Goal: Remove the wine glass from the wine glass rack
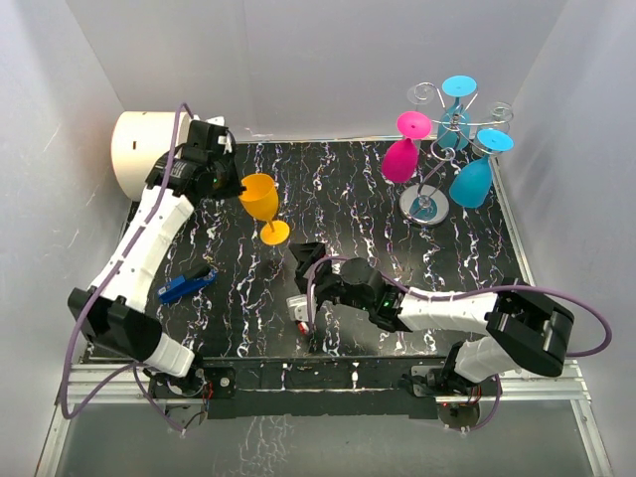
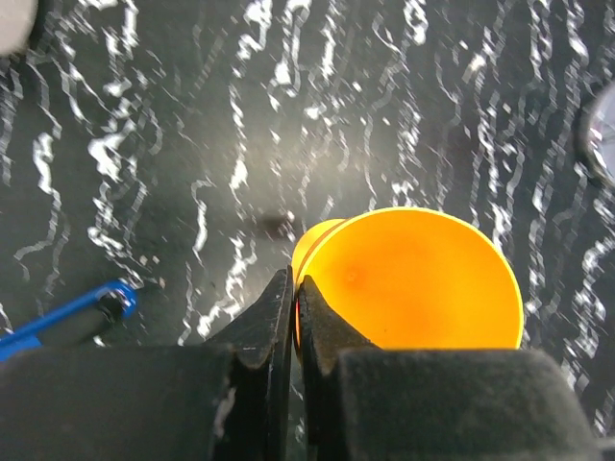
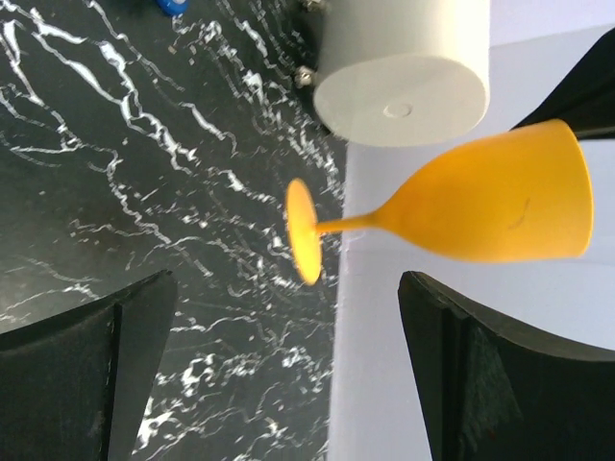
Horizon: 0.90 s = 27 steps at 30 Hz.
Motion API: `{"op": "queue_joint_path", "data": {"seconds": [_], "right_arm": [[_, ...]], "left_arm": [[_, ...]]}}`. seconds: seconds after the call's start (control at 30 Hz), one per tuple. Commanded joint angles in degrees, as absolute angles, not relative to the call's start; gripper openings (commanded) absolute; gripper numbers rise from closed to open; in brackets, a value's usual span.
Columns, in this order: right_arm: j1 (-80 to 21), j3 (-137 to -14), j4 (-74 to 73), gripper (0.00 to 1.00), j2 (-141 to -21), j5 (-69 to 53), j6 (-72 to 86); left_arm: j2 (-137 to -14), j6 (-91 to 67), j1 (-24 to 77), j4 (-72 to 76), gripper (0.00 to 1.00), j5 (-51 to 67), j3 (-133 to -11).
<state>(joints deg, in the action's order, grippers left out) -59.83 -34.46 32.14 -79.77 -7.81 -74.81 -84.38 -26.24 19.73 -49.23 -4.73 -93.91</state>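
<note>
The silver wire wine glass rack (image 1: 425, 206) stands at the back right. A pink glass (image 1: 400, 159) and two cyan glasses (image 1: 456, 124) (image 1: 472, 180) hang on it upside down. An orange wine glass (image 1: 260, 197) is off the rack at the centre left, tilted, with its foot (image 1: 275, 233) low over the table. My left gripper (image 1: 235, 185) is shut on its rim; the left wrist view shows the jaws (image 2: 293, 288) pinching the bowl's edge (image 2: 413, 279). My right gripper (image 1: 304, 278) is open and empty near the front centre, and the orange glass (image 3: 480, 206) lies ahead of its fingers (image 3: 288, 375).
A white cylinder (image 1: 139, 149) lies at the back left, behind the left arm, and also shows in the right wrist view (image 3: 404, 58). A blue tool (image 1: 186, 286) lies at the front left. A small white and red part is fixed to the right gripper. White walls enclose the table.
</note>
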Motion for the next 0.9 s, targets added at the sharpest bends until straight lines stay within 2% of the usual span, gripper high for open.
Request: {"op": "queue_joint_path", "data": {"seconds": [0.0, 0.1, 0.2, 0.33, 0.47, 0.63, 0.77, 0.87], "right_arm": [[-58.78, -33.35, 36.69, 0.99, -78.33, -4.29, -63.90], [-58.53, -34.41, 37.91, 0.98, -79.62, 1.51, -52.85], [-58.25, -37.79, 38.79, 0.98, -82.06, 12.81, -37.48], [-58.18, -42.43, 32.80, 0.98, -83.06, 23.19, -27.04], [-57.25, -43.92, 28.58, 0.98, -80.40, 24.28, -19.54], [-54.61, -43.08, 25.72, 0.98, -74.73, 18.31, -12.68], [-54.55, -44.99, 21.88, 0.98, -72.91, 18.53, -10.98], [-54.58, -47.68, 17.54, 0.99, -71.67, 19.37, -8.76]], "left_arm": [[-87.55, -21.47, 18.18, -41.79, 0.00, -15.74, -95.82], [-91.34, -20.65, 14.64, -37.40, 0.00, -15.39, -96.03], [-94.88, -20.03, 11.11, -31.04, 0.00, -14.03, -94.83], [-100.52, -18.55, 8.20, -23.00, 0.00, -13.51, -94.79], [-107.73, -16.17, 7.21, -19.44, 0.00, -13.88, -100.07], [-117.07, -15.08, 7.18, -22.68, 0.00, -13.36, -111.54], [-119.64, -15.03, 7.18, -23.44, 0.00, -13.45, -114.16], [-119.93, -14.72, 7.19, -23.41, 0.07, -13.43, -113.78]]}}
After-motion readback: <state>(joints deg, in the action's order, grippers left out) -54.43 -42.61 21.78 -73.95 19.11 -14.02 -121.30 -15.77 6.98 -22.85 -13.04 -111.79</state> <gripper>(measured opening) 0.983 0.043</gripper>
